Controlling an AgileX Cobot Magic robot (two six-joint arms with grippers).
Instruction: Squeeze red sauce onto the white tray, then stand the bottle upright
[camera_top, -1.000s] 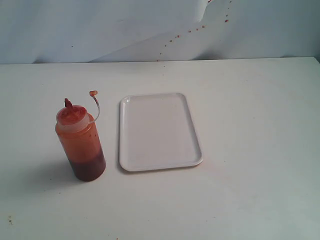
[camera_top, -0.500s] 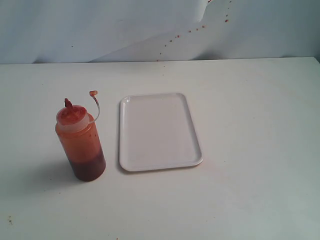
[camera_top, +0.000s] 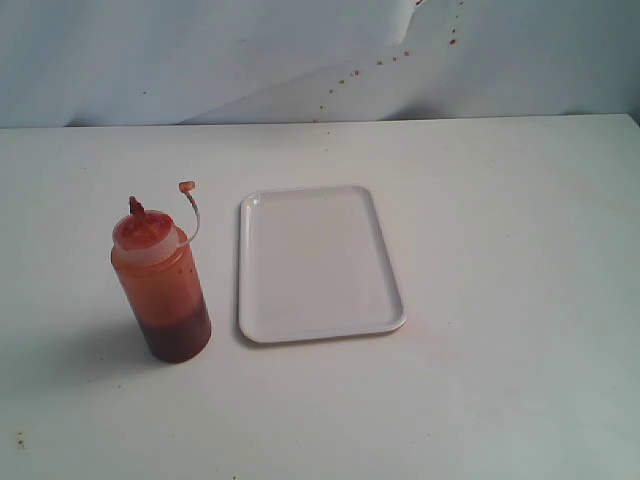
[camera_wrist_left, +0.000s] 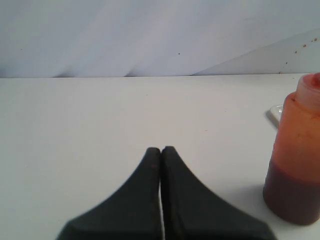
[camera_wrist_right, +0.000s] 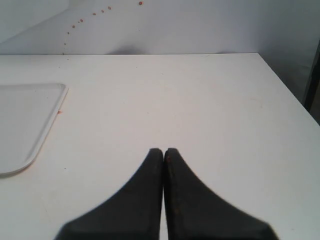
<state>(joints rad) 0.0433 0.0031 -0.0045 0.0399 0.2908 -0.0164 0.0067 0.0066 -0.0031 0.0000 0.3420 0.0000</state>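
Bottle (camera_wrist_left: 295, 165) cut off in left wrist view; white tray (camera_wrist_right: 22, 122) cropped in right.

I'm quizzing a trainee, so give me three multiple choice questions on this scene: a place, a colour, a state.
1. In the exterior view, where is the translucent plastic squeeze bottle of orange-red sauce relative to the flat white rectangular plastic tray? A) left of it B) on it C) right of it
2. What colour is the bottle's pointed nozzle? A) green B) red C) blue
3. How is the left gripper? A) wide open B) shut on the bottle C) shut, empty
Answers: 1 A, it stands apart at the tray's left; 2 B, the tip is red; 3 C, its jaws meet with nothing between.
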